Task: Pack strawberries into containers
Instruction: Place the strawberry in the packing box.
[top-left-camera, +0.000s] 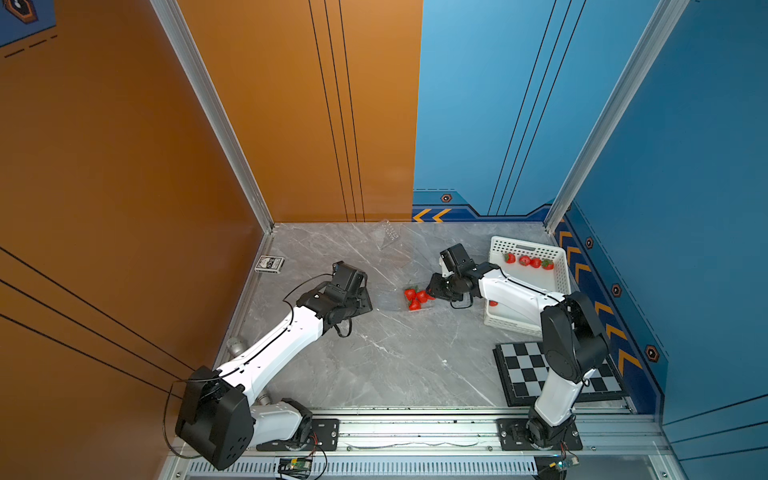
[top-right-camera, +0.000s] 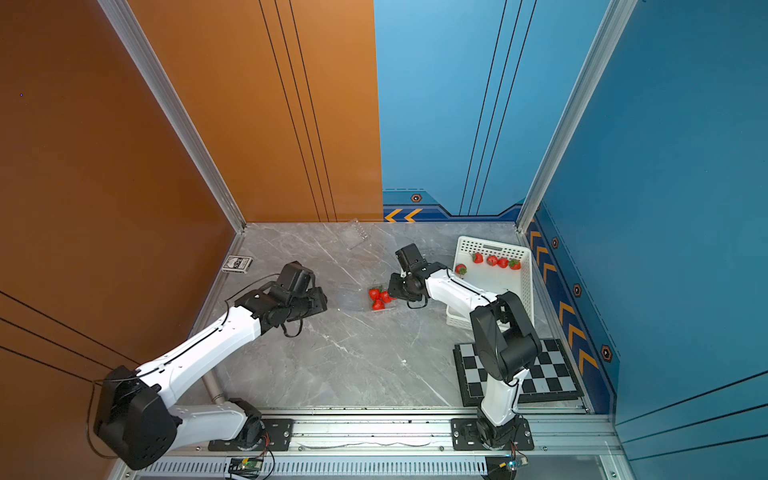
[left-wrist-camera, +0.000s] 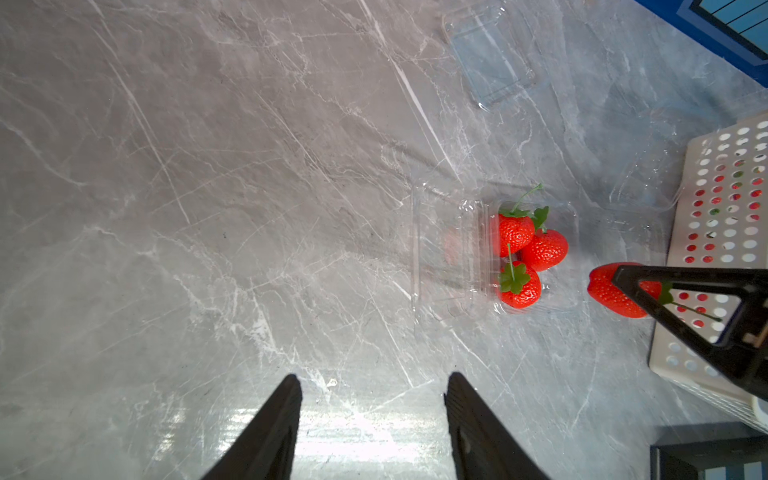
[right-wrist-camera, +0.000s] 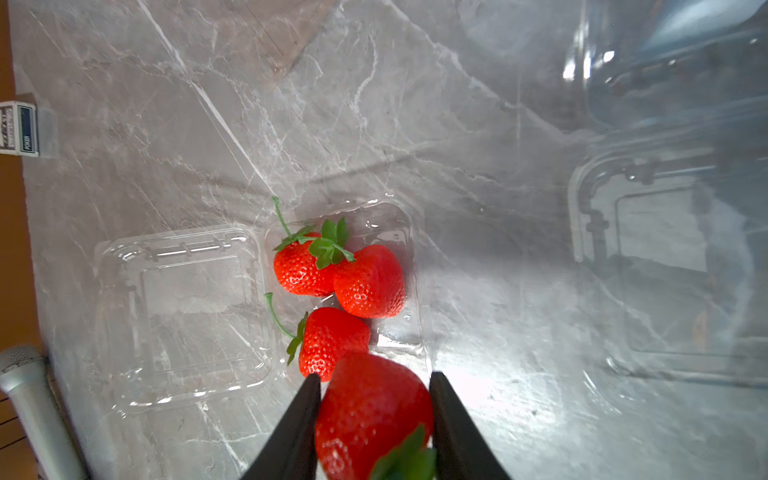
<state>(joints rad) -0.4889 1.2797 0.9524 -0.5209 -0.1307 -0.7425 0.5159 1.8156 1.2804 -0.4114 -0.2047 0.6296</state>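
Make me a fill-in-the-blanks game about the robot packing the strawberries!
The open clear plastic clamshell box holds ___ small red strawberries.
The right gripper is shut on ___ more strawberry.
The left gripper is open and holds ___.
The big perforated plastic basket is coloured ___.
Missing words: three, one, nothing, white.

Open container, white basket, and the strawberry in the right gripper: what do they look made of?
The open container: thin clear plastic, glossy; the table veins show through it and its ribs catch glare. The white basket: rigid matte white plastic, with moulded round holes. The strawberry in the right gripper: glossy, evenly red skin; possibly imitation, cannot confirm.
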